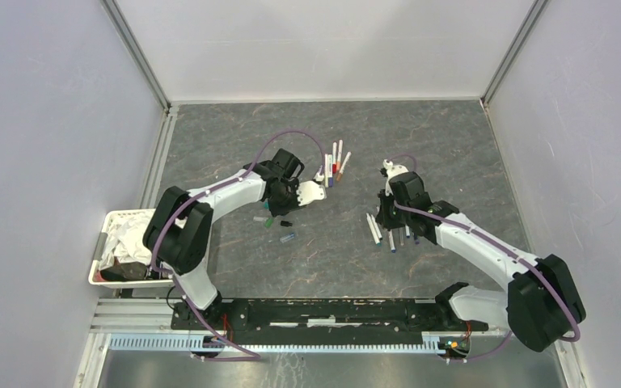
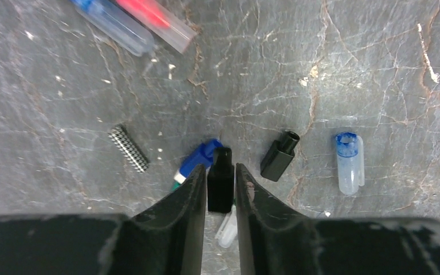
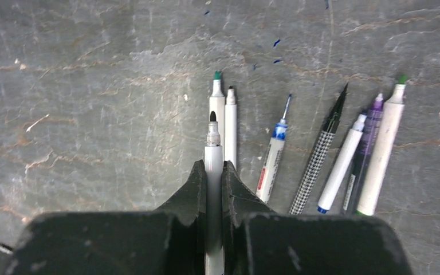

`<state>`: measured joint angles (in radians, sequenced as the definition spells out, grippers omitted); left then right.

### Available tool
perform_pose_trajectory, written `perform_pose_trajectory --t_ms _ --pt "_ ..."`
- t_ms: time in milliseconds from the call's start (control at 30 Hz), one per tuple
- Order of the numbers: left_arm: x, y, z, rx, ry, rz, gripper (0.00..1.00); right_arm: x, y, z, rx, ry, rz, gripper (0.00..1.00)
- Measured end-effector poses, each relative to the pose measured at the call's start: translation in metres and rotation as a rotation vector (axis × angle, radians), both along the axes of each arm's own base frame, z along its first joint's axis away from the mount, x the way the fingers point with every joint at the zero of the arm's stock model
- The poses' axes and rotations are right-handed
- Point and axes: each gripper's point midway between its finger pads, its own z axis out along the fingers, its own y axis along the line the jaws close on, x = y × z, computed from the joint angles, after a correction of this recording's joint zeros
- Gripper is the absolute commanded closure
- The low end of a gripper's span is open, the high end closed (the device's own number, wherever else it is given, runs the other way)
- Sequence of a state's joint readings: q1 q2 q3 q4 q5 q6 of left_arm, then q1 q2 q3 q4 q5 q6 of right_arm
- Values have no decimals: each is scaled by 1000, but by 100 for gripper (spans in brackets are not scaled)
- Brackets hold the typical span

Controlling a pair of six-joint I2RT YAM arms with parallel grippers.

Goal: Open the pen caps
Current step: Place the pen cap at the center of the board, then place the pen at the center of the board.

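My left gripper is letting go of a stubby black pen cap, just above the table; in the top view it hangs over the loose caps. Under it lie a blue cap, another black cap, a clear blue-tipped cap, a houndstooth cap and a clear cap. My right gripper is shut on a white pen whose black tip is bare. It sits over a row of uncapped pens.
Several capped pens lie in a bunch at the table's middle back; two of them show in the left wrist view. A white basket with cloth and dark items stands at the left edge. Walls enclose the table.
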<state>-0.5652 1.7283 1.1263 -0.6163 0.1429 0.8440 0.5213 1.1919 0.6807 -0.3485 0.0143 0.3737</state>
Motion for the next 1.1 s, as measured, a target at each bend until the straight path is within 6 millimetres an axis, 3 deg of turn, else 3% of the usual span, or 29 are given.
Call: perform_pose_trajectory --t_ms 300,333,367,400,433,700,867,967,1100 --pt "-4 3 -2 3 16 50 39 22 -5 -9 -41 -47 -71 100" --pt "-2 2 1 -1 15 57 28 24 -5 -10 -43 -52 -77 100" --pt "0 1 5 -7 9 65 25 25 -6 -12 -45 -53 -82 100" --pt "3 0 11 -15 1 75 6 27 -6 -14 -47 -55 -86 100" --pt "7 -2 21 -27 -14 85 1 28 -6 -15 -51 -57 -91 100" --pt "52 4 132 -180 -212 226 0 36 -8 -28 -72 -67 -118 96" --pt "56 50 195 -307 -345 379 0 37 -9 -42 -84 -39 -136 93" --pt "44 71 217 -337 -419 447 0 36 -11 -47 -91 -31 -147 85" --pt "33 68 223 -358 -402 436 0 35 -12 -51 -93 -19 -161 74"
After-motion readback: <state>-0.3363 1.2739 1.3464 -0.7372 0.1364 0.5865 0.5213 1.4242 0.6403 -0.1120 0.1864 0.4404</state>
